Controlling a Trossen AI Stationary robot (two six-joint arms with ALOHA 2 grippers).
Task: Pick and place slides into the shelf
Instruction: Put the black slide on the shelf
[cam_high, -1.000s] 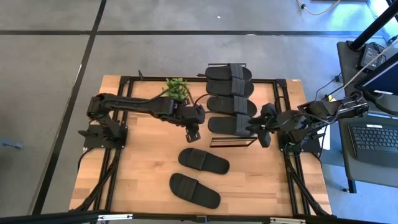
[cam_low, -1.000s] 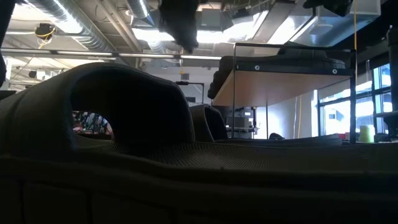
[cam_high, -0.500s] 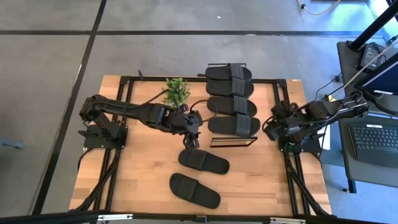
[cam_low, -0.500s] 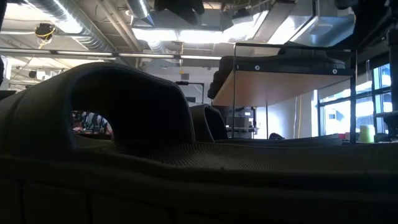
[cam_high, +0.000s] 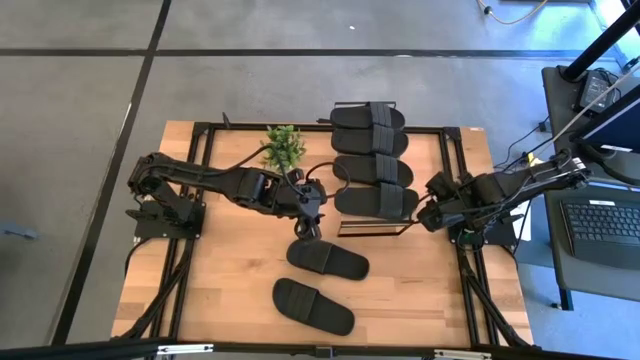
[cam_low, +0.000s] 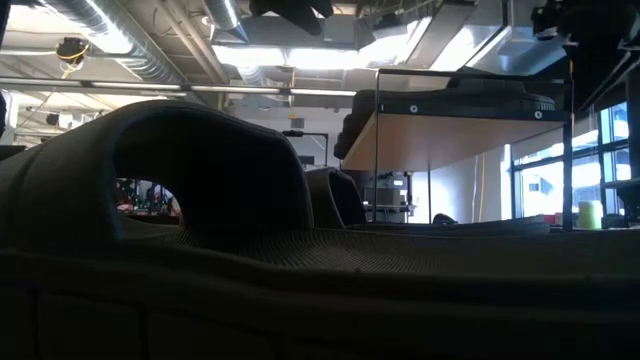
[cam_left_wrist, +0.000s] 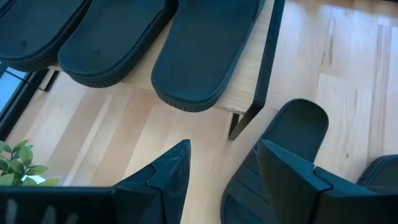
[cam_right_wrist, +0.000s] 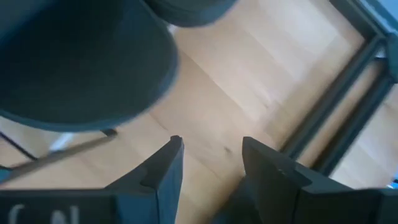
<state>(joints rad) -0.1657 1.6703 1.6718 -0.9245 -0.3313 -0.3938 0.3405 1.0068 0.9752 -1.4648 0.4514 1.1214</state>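
Note:
The shelf (cam_high: 376, 229) stands right of the table's middle, with several black slides (cam_high: 372, 170) lying side by side on its wood top. Two more slides lie on the table, one (cam_high: 328, 259) near the shelf and one (cam_high: 313, 306) by the near edge. My left gripper (cam_high: 305, 228) is open high above the left end (cam_left_wrist: 297, 121) of the nearer-to-shelf slide, touching nothing. My right gripper (cam_high: 428, 215) is open and empty at the shelf's right end, beside the nearest shelved slide (cam_right_wrist: 74, 62).
A small green plant (cam_high: 285, 146) stands left of the shelf, behind my left arm. Black frame rails (cam_high: 462, 270) run along the table's right and left sides. In the low view a slide (cam_low: 210, 190) close to the camera blocks most of the table.
My left gripper has risen a little and shifted slightly above the left end of the slide lying on the table. My right gripper has drawn back a little from the shelved slide's right end toward the table's right edge.

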